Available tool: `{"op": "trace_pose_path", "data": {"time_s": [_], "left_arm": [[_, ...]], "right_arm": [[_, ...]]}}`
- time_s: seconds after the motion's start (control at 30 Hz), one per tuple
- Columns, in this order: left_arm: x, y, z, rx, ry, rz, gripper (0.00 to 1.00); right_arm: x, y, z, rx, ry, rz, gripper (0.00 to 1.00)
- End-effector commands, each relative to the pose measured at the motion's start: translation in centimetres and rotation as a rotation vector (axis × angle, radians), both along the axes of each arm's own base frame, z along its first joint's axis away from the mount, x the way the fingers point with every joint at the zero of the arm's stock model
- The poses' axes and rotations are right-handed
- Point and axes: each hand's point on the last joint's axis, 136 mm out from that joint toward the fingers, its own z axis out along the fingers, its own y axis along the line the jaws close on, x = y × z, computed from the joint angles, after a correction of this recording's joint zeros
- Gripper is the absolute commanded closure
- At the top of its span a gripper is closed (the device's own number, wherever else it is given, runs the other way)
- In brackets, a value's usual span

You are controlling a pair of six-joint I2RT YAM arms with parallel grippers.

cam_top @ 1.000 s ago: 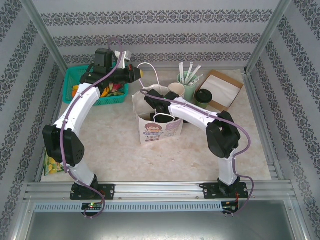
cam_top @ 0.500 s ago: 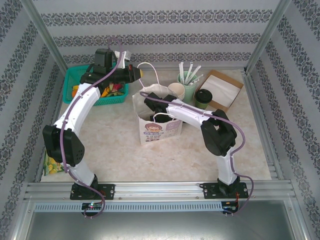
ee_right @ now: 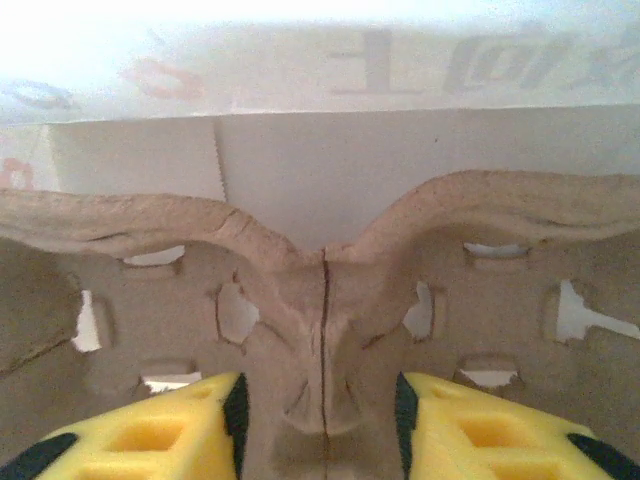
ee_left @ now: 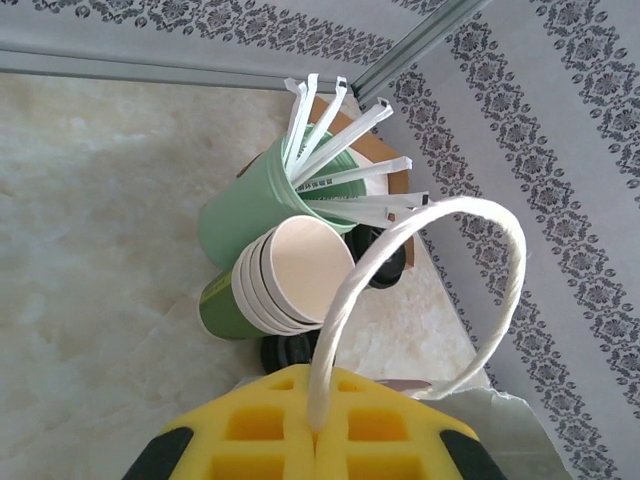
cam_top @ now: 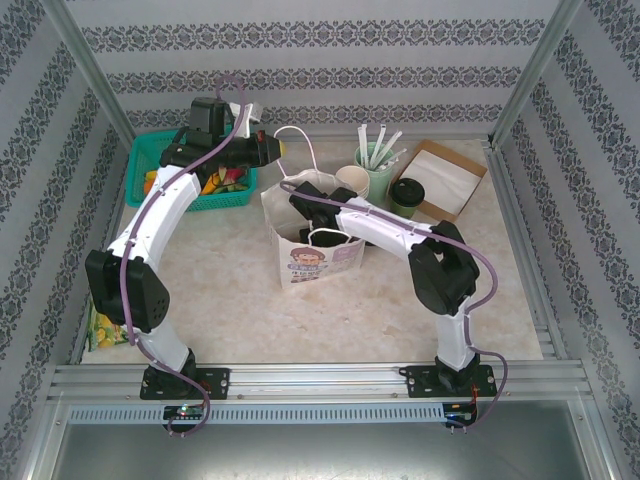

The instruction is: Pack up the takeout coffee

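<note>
Marbled beige counter (cam_top: pixel 230 290): down in the white printed paper bag (cam_top: pixel 315 262), the right end effector (ee_right: pixel 318 400) is closing its yellow fingers (ee_right: pixel 150 430) on the ridge of a rough brown moulded-pulp cup carrier (ee_right: pixel 320 290). Beyond, the left end effector (ee_left: pixel 318 430) pinches the bag's white cord handle (ee_left: pixel 480 240); farther back, the dark green paper takeout coffee (cam_top: pixel 406 194), black-lidded, stands unpacked.

the pale marbled table (cam_top: pixel 230 290) carries a teal basket (cam_top: pixel 140 150) at its far left and a paper bag (cam_top: pixel 325 262) upright in the middle. beyond the bag stand stacked cream cups (cam_top: pixel 352 180), a green tumbler (cam_top: pixel 378 185) of straws (cam_top: pixel 378 140) and the takeout coffee (cam_top: pixel 407 193), beside a shallow cardboard box (cam_top: pixel 478 172) at far right.
</note>
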Motion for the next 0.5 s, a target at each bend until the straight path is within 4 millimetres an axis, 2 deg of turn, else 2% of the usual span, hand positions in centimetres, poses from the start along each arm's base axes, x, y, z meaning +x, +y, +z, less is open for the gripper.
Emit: {"op": "trace_pose_path", "data": {"time_s": [0.0,0.1,0.47], "left_arm": [[-0.4,-0.6,0.7,0.024,-0.029,-0.047,1.0],[-0.6,-0.5,0.7,0.03,-0.034,-0.053,1.0],[-0.7,-0.8,0.6,0.028,-0.03,-0.072,1.0]], "right_arm": [[-0.5,-0.5,1.6,-0.017,-0.016,0.033,0.82],[-0.8,-0.6,0.6,-0.031,0.008,0.058,0.99],[-1.6,-1.2,-4.4,-0.086,0.116,0.041,1.0]]}}
